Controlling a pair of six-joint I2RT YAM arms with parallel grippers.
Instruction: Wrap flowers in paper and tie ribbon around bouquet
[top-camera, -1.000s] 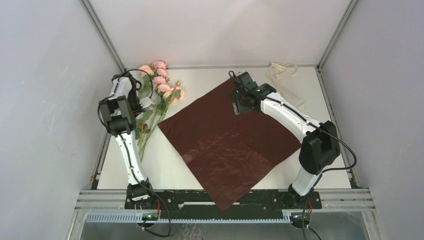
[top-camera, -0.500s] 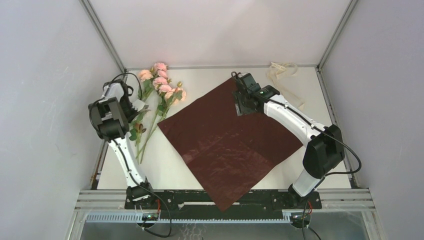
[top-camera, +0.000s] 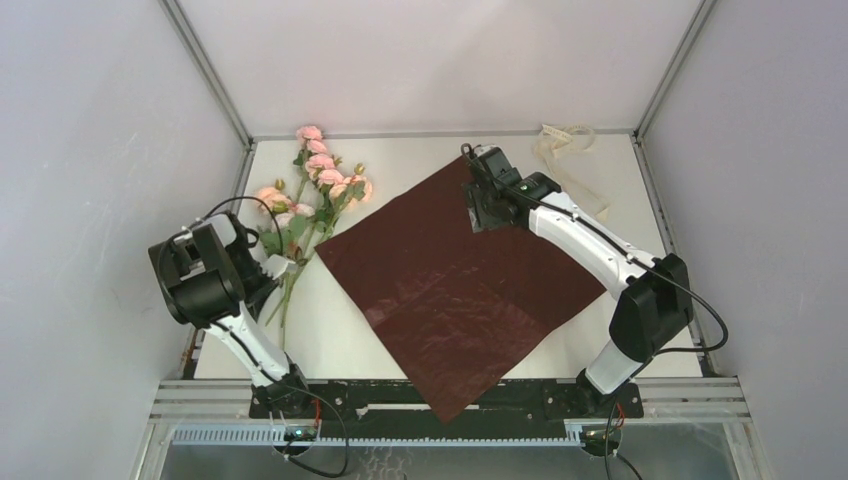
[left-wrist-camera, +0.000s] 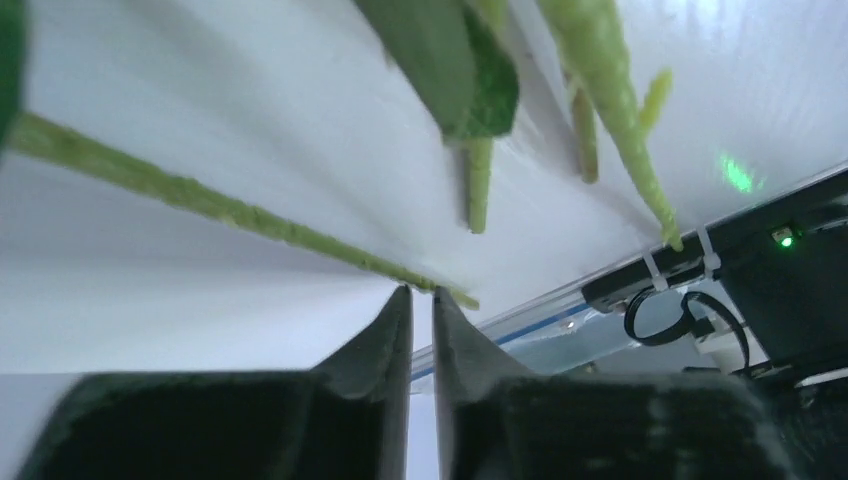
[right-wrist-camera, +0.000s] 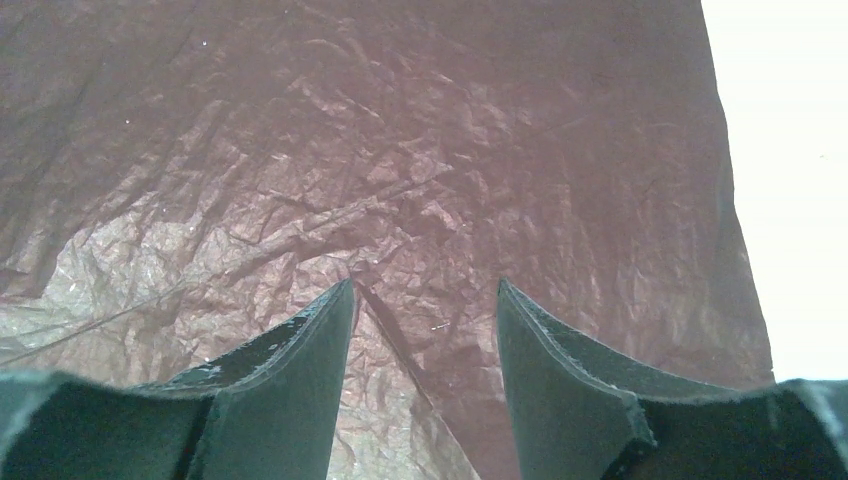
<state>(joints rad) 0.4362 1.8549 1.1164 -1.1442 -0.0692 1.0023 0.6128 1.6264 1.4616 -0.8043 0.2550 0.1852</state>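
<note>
2 arms work over a white table (top-camera: 410, 155) boxed in by pale grey walls (top-camera: 90, 150), with slim metal posts (top-camera: 205, 70) rising from its 2 far corners and a black rail (top-camera: 360, 398) along the near edge. The paper (top-camera: 450, 290) lies flat at the middle, turned like a diamond, its near corner hanging over the rail; close up its surface is finely crinkled and shiny.

The flowers (top-camera: 322, 180) lie on the left side of the table, blooms toward the far wall and stalks running back toward the left arm, just beside the paper's left corner. The ribbon (top-camera: 566, 146) sits loosely heaped at the far right corner, apart from the sheet.

The left gripper (left-wrist-camera: 420, 292) is low among the stalks with its fingers pressed nearly together; a green stalk crosses right at their tips, but whether it is pinched cannot be told. The right gripper (right-wrist-camera: 425, 288) hangs over the paper's far corner, fingers spread apart and holding nothing.
</note>
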